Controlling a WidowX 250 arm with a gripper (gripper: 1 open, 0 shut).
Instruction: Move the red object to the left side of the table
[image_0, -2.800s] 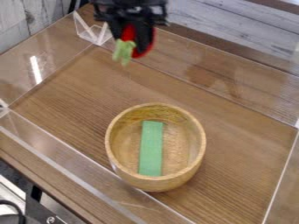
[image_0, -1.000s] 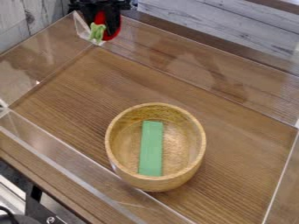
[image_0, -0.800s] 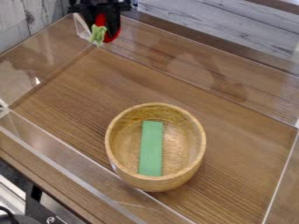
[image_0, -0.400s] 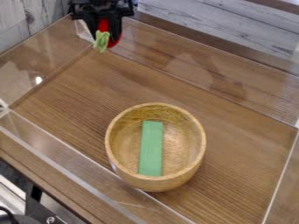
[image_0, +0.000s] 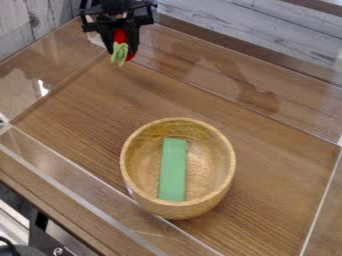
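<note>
Red toy strawberry (image_0: 119, 41), green leaves at its lower end, hangs pinched in the claw (image_0: 118, 38) near the far-left corner of the surface (image_0: 267, 140). Claw points straight down, fingers closed partway on the soft body, so the strawberry dangles leaf-end down below the fingertips. Grip looks to be across the red part, which leaves the leaves free.

Position: the strawberry sits low over the wood grain, close to the clear wall (image_0: 34, 75) on the left. Cannot tell from this angle whether the leaf tip touches the wood or hangs just above it.

Reason for the placement, as I judge it: the task wants the strawberry on the left side, and this corner is about as far left as the walls allow. Holding it low before letting go would keep a light, round thing from bouncing or rolling off.

Wooden bowl (image_0: 178, 168) stands well apart, near the front middle, with a flat green block (image_0: 174, 168) lying inside it. Neither is in the way.

Task looks nearly done; what remains is setting the strawberry down and opening the fingers. Risk: it rolls toward the wall on release.
</note>
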